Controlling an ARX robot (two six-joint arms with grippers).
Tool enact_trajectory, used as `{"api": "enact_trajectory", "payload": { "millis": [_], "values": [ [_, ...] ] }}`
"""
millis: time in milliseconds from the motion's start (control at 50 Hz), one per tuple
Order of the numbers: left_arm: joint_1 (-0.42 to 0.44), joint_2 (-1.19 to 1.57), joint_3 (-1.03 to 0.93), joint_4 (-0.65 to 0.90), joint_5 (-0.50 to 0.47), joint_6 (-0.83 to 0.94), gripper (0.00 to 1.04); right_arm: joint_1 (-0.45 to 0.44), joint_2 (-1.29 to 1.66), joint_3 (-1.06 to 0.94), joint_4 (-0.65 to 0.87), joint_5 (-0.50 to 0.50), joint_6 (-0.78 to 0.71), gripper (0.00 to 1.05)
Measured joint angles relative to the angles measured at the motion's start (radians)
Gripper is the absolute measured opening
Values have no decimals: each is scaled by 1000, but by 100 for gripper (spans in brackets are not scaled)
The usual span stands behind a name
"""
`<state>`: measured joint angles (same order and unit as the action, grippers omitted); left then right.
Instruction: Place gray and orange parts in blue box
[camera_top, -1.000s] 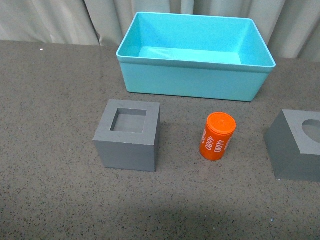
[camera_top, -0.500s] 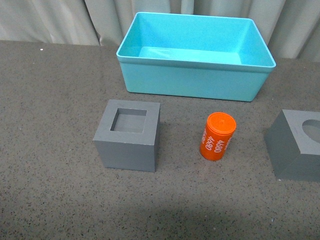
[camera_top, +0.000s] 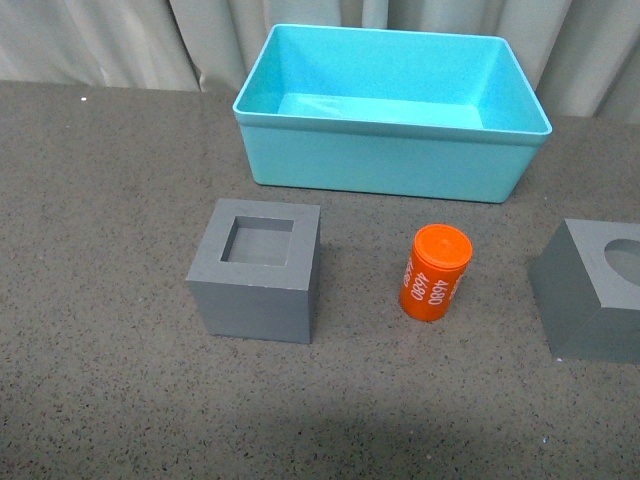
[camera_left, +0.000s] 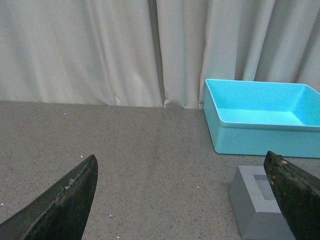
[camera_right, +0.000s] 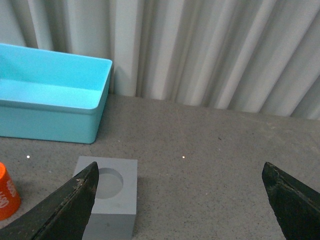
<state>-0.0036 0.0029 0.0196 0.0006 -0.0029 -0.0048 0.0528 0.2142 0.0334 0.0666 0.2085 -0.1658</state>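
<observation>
— dark speckled tabletop (camera_top: 100, 200) fills the front view from the near edge to the back. what's closest?

— the grippers, and only the wrist cameras show them. the left gripper (camera_left: 181, 156) has its dark fingers (camera_left: 70, 200) spread wide above the table, holding nothing. the right gripper (camera_right: 180, 165) is spread just as wide and also holds nothing.

— and the parts?

— all three rest on the table, outside the bin. the square-recess cube (camera_top: 255, 270) stands on the left with its recess facing up. to its right, apart from it, the orange cylinder (camera_top: 435, 272) stands on end, with white digits down its side. further right again, well apart, is the round-recess cube (camera_top: 595, 290), cut off by the edge of the front view. the right wrist camera shows it only in part, with the cylinder just beside it.

— where's the bin?

— the blue box (camera_top: 390, 170) sits behind the parts, open side up, apart from all of them. its long side faces forward, and it lies nearer the cubes than the cylinder.

— and beyond that?

— a pale pleated curtain (camera_top: 100, 40) hangs along the far edge of the table.
</observation>
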Motion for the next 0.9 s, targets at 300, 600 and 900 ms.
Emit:
{"api": "enact_trajectory", "payload": {
  "millis": [300, 600, 900],
  "values": [
    [0, 0, 0, 0, 0, 0, 98, -135, 717, 186, 201, -151, 0, 95],
    [0, 0, 0, 0, 0, 0, 98, -162, 1261, 433, 207, -222, 47, 95],
    [0, 0, 0, 0, 0, 0, 98, -109, 1489, 586, 108, -182, 119, 95]
  ]
}}
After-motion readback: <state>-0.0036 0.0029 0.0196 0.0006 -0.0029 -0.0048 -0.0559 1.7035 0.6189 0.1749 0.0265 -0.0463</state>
